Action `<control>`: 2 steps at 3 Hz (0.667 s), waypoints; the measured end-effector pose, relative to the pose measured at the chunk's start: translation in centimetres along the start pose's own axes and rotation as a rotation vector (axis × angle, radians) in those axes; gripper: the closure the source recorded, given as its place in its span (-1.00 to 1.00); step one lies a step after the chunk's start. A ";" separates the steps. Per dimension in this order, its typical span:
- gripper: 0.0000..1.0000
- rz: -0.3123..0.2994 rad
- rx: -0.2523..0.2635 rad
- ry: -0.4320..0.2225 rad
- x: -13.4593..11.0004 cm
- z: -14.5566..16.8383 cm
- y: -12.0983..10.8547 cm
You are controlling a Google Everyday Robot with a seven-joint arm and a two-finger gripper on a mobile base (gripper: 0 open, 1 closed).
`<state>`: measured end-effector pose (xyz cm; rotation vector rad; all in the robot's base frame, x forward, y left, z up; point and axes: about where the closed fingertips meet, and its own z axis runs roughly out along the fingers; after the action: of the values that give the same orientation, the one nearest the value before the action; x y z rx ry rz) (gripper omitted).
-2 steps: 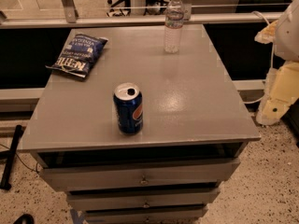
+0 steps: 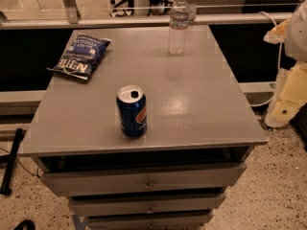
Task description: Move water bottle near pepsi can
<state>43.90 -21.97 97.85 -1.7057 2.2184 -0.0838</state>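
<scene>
- The water bottle [image 2: 178,24] stands upright at the far edge of the bench [image 2: 201,104], a little right of the middle, with its white cap on.
- The pepsi can [image 2: 132,111] stands upright near the front edge, left of the middle, with its silver top showing and its logo facing the front right.
- Bottle and can are well apart, with a long stretch of bare bench top between them, so by my reading the main part of the task is not yet done.
- The hand [image 2: 279,113] is at the right edge of the view, beyond the bench's right side and higher than its top. It is a pale, cream-coloured part of the arm, touching nothing on the bench.
- Whether the hand is apart or together I cannot tell, but it holds nothing that I can see.
- What seems left is the whole sequence: reach across to the bottle, take hold of it, carry it toward the front left, and set it upright just beside the can.
- A blue chip bag [image 2: 80,56] lies flat at the far left corner, away from both bottle and can, so it should not be in the way.
- The drawers [image 2: 144,178] below the bench top look shut and play no part in the task.
</scene>
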 end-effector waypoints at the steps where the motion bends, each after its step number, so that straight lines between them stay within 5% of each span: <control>1: -1.00 0.008 0.027 -0.103 -0.6 1.0 -2.2; 2: -1.00 0.006 0.077 -0.258 -3.1 3.0 -6.8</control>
<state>51.79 -20.40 97.45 -1.5718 2.0060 0.0498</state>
